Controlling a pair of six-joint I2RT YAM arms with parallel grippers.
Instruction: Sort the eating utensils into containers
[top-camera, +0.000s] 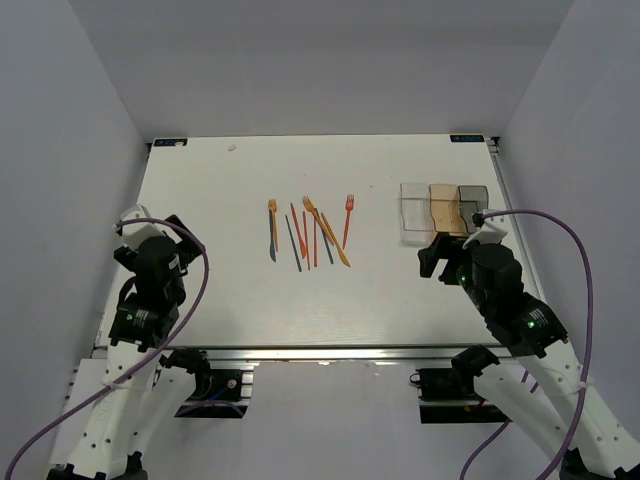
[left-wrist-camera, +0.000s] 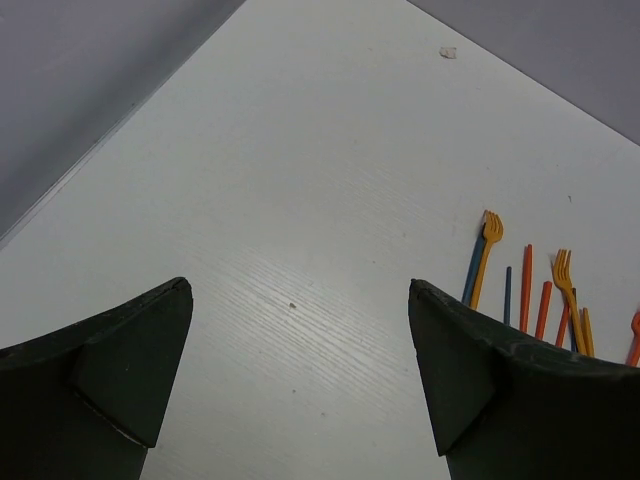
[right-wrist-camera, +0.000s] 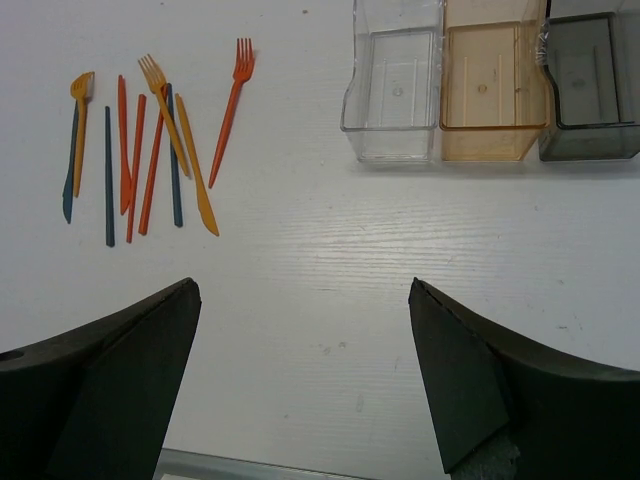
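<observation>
Several thin plastic utensils (top-camera: 310, 236) in orange, red and dark blue lie in a loose row at the table's middle; they also show in the right wrist view (right-wrist-camera: 150, 150) and at the right edge of the left wrist view (left-wrist-camera: 530, 290). Three joined bins stand at the right: clear (top-camera: 414, 213), amber (top-camera: 442, 208) and smoky grey (top-camera: 471, 205); all look empty in the right wrist view (right-wrist-camera: 495, 90). My left gripper (left-wrist-camera: 300, 290) is open and empty over bare table at the left. My right gripper (right-wrist-camera: 305, 290) is open and empty, near the front of the bins.
The white table (top-camera: 240, 290) ends at a metal rail along the near edge (top-camera: 300, 352). Grey walls close in the left, right and back sides. A small scrap (top-camera: 232, 147) lies near the back left.
</observation>
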